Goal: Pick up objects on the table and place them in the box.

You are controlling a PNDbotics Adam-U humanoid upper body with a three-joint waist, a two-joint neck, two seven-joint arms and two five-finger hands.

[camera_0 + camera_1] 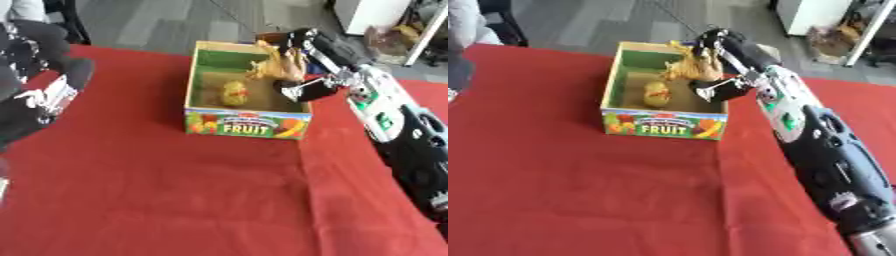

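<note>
Red cloth [175,200] covers the table. At upper centre stands the box [248,123], labelled FRUIT, with a yellow item [234,93] on its floor. Over its far right corner the right hand [715,55] has its fingers curled round a tan object [278,62]. Releasing there risks the object catching the right wall and tipping outside. The left hand [51,97], fingers unclear, sits mid-left. Open cloth surrounds the box.
</note>
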